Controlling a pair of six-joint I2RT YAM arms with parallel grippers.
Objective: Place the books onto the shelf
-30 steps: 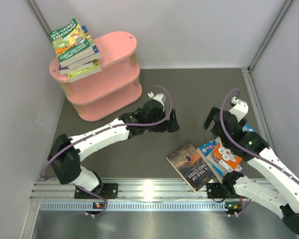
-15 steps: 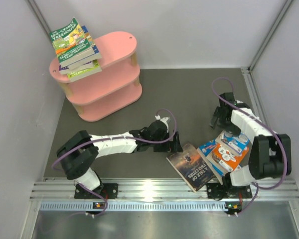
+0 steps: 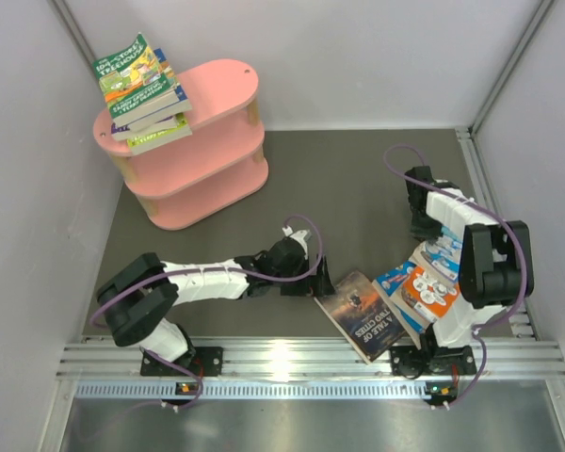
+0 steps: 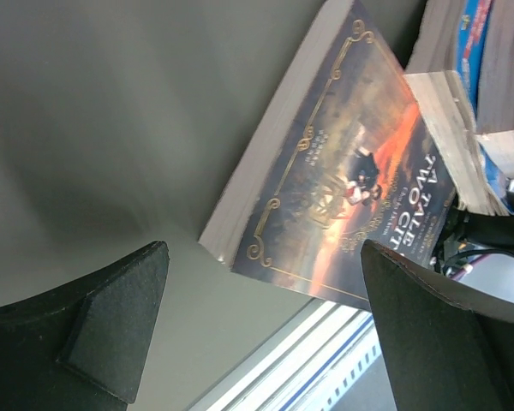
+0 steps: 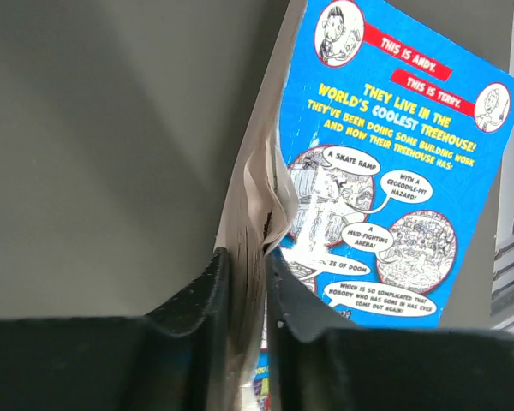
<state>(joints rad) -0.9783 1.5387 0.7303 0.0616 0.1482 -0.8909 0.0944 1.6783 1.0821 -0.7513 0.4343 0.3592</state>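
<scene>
a blue treehouse book (image 5: 385,171) sits at the far end of the loose pile on the right side of the table, its back cover of cartoon speech bubbles turned toward the right wrist camera. the right claw (image 5: 247,265) is pinched almost closed on that book's page edge, one finger on each side, and the pages buckle a little just above the fingers. below it in the pile an orange-and-white book (image 3: 426,297) and more blue covers lie fanned out. just left of them a dark book (image 3: 361,315) lies flat, cover up, with the pile overlapping its right edge and one corner pointing toward the left arm. the left claw (image 4: 263,257) hangs low just beside that corner with its fingers spread wide, gripping nothing. well apart, at the far left, the pink shelf (image 3: 212,155) stands near the wall. a stack of books (image 3: 139,89) lies flat on the left end of its top board, green cover uppermost. the dark table (image 3: 358,179) carries all of this, and a metal rail (image 3: 282,363) runs along its near edge.
</scene>
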